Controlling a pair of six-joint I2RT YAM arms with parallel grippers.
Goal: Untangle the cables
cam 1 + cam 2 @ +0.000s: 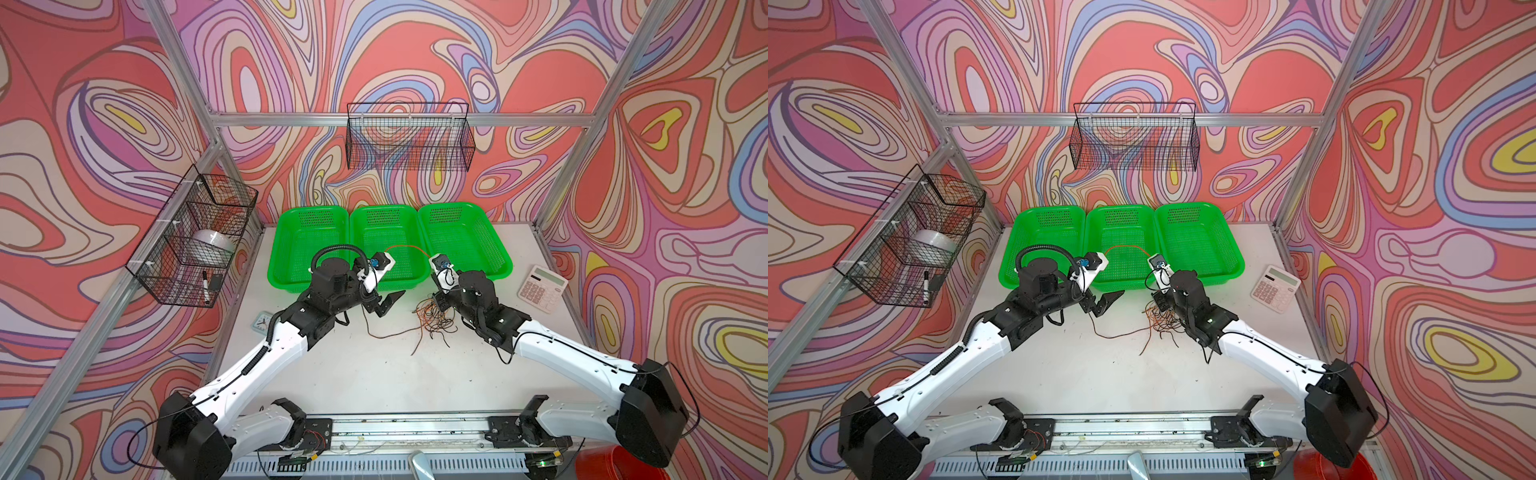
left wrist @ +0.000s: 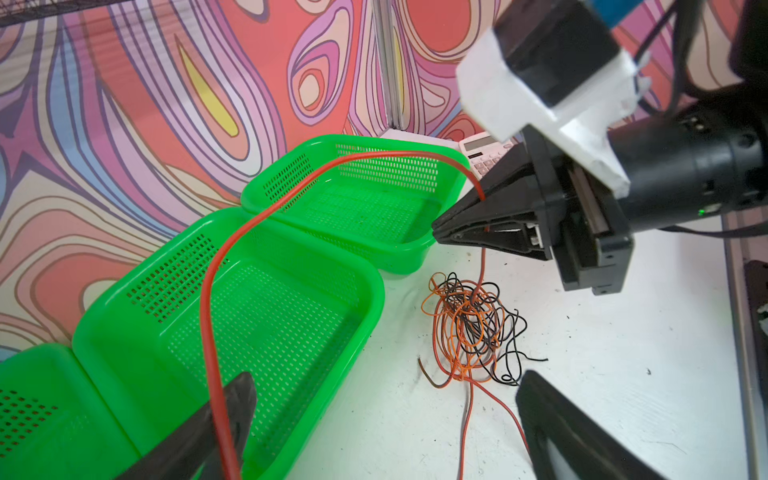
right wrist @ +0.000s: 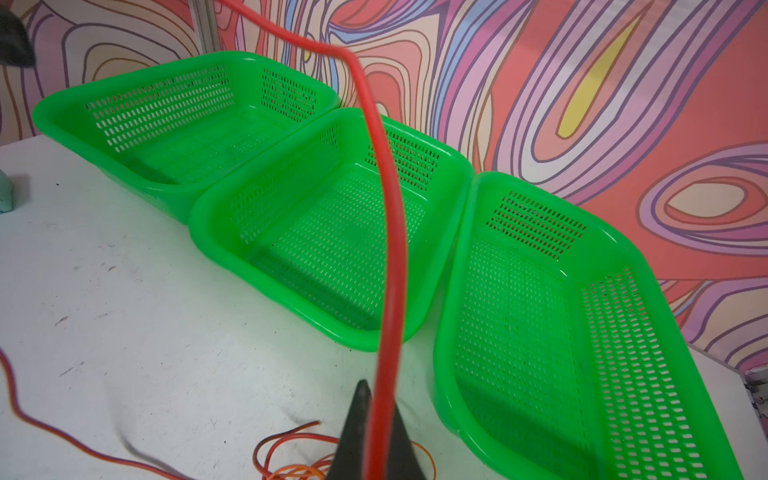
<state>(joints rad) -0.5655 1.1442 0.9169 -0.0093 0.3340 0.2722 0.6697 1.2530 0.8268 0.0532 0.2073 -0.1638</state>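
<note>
Where both top views look down on the table, we see the cables heaped in a loose orange, black and brown tangle near its middle. Three green baskets line the 12 o'clock edge beyond them. The left gripper hangs at 9 o'clock from the heap, its jaws spread wide and gripping nothing. The right gripper sits over the heap's 12 o'clock side, pressed together. A red cable arcs between the two arms above the middle basket, and a brown strand trails on the table from below the left gripper toward the heap. A calculator lies at 3 o'clock and a small clock at 9 o'clock. From the left wrist, the left gripper's fingers stand far apart. The red cable passes one of them unclamped, though we cannot tell whether it touches. It then climbs over the baskets and runs down through the right gripper, whose tips pinch it just above the tangle. From the right wrist, the right gripper shows its tips closed on the red cable, which rises from them across the middle basket. Orange loops lie on the table beside the tips.
</note>
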